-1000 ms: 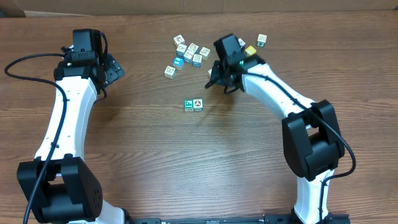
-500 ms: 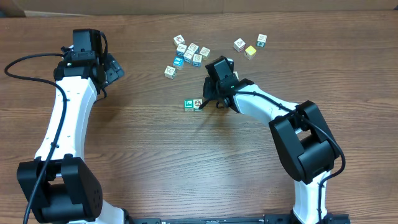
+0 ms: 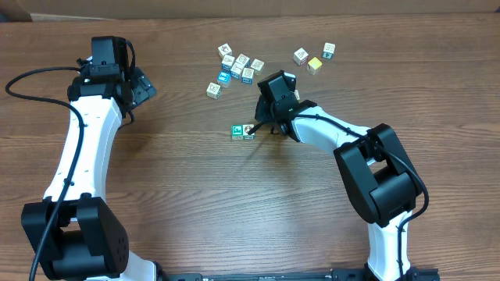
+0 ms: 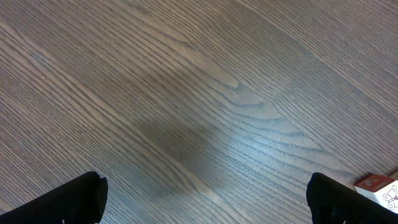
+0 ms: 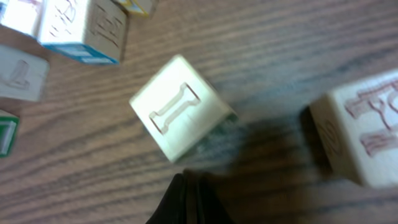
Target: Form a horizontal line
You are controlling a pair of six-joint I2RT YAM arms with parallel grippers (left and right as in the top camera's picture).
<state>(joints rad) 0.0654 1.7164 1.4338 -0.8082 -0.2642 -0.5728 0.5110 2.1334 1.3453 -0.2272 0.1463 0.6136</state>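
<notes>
Right hand [image 5: 188,198], black tips together, beside carved cream cube [image 5: 179,116]

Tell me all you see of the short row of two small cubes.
The short row of two small cubes lies on the brown wooden table, apart from the loose cubes. One shows a green face, the other a white face with a dark round mark; they touch side by side. The right arm's black tool is close beside the white one.

Green-faced cube [image 3: 237,131], brown wood-grain table [image 3: 195,203]
</notes>
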